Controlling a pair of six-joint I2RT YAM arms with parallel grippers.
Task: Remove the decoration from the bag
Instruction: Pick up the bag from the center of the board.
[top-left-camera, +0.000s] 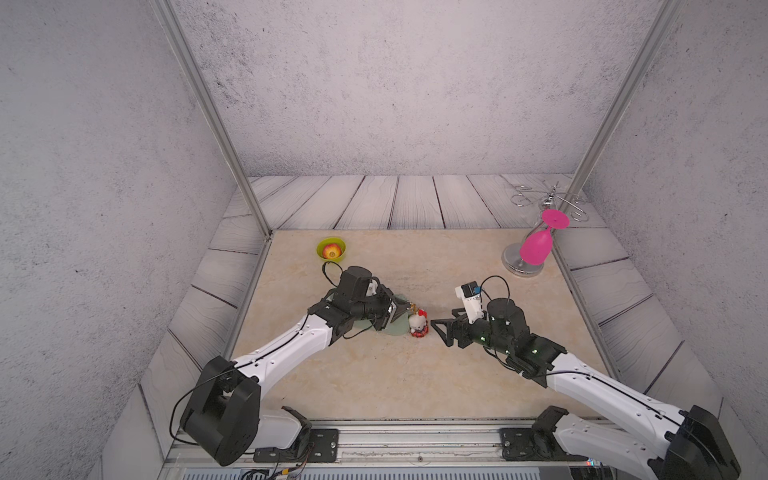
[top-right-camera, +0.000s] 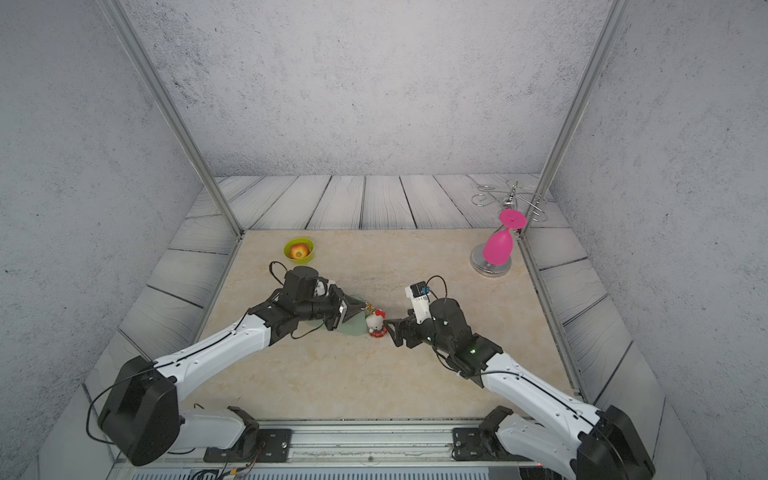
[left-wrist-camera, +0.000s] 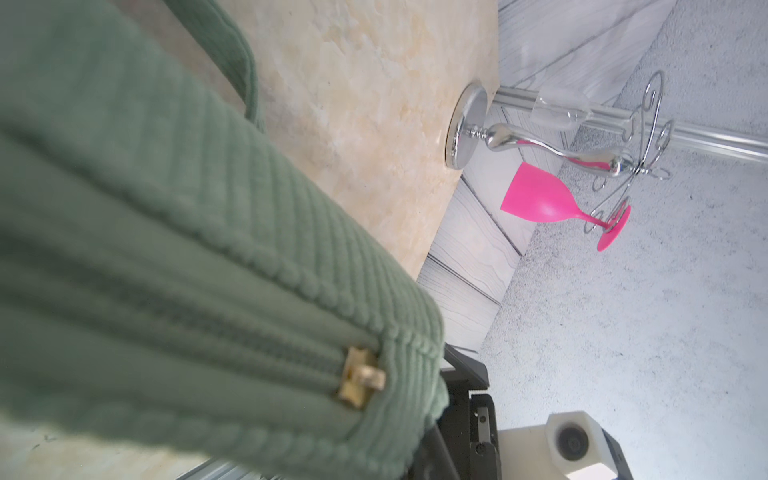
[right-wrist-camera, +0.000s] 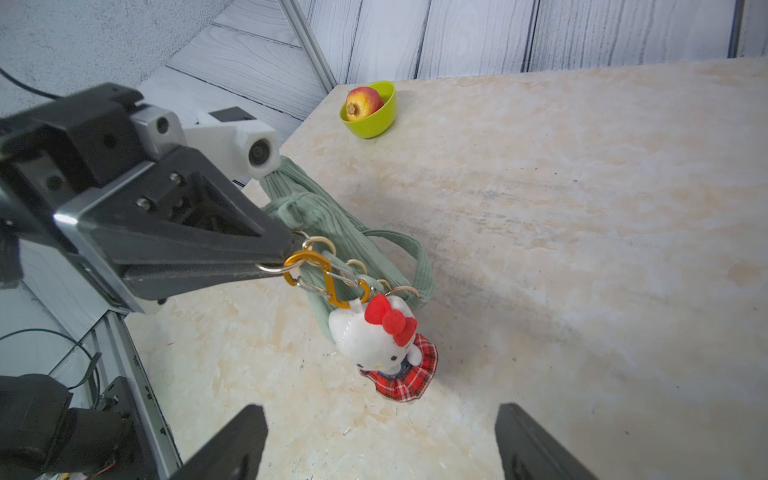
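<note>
In both top views the bag (top-left-camera: 397, 329) is mostly hidden by the left gripper (top-left-camera: 409, 307); in the left wrist view it is blurred. The fingers (right-wrist-camera: 232, 440) of the right gripper (right-wrist-camera: 379, 413) are cut off.

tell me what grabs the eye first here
The white cat decoration with its red bow, mid-table, is linked by a gold clasp to the green bag. The left gripper is shut on a metal ring there; the right gripper stands open opposite. A pink glass hangs at the far right corner.
</note>
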